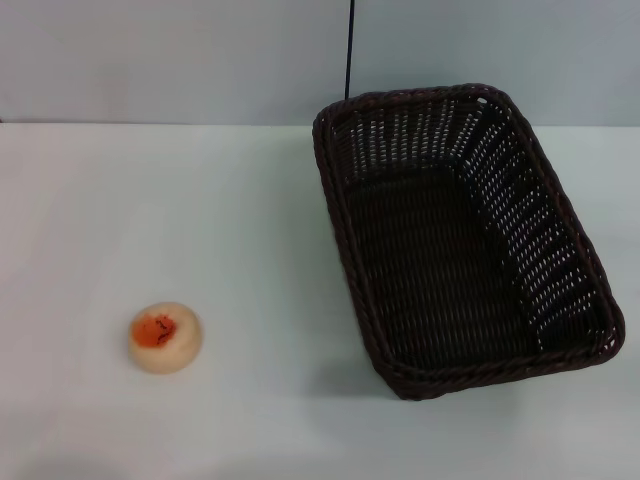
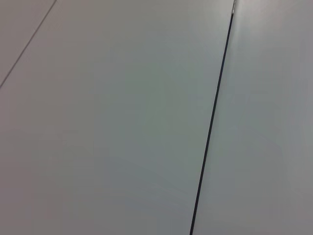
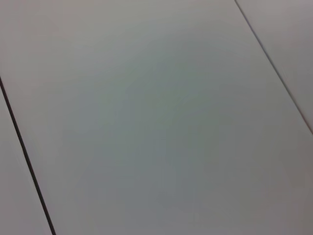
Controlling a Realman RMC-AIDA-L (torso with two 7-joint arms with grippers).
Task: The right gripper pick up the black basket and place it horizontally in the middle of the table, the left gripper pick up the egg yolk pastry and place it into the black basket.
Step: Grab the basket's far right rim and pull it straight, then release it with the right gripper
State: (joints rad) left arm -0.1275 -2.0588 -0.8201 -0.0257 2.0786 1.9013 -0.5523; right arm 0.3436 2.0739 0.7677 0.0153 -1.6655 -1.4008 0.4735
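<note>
Spanning whole lower head view: white table (image 1: 250, 250), bare surface meeting pale wall at far edge. Black basket (image 1: 590, 300) sitting upright on right half, long side running away from robot, slightly angled, inside holding nothing. Egg yolk pastry (image 1: 166, 338) lying on near left part, orange patch facing up, well apart from basket. Both wrist views showing only plain pale panels crossed by thin dark seams. Neither gripper showing anywhere, so finger state cannot be told. No readable writing or labels showing.
</note>
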